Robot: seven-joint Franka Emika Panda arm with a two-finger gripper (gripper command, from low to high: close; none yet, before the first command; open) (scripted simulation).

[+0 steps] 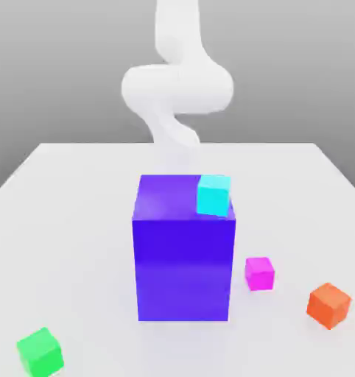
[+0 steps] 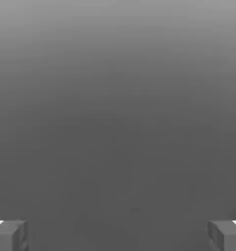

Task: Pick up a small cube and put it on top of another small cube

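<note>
Hand hanging wide open and empty; best descending squarely over the small plain magenta cube on the white counter, clearing the tall blue-purple block.

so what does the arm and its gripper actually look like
The arm is plain glossy white with smooth, rounded, tube-like segments and bulging joints, no cables or markings visible. In the hand view the gripper has two blocky grey fingers, with a bit of white at each one's outer edge.
</note>
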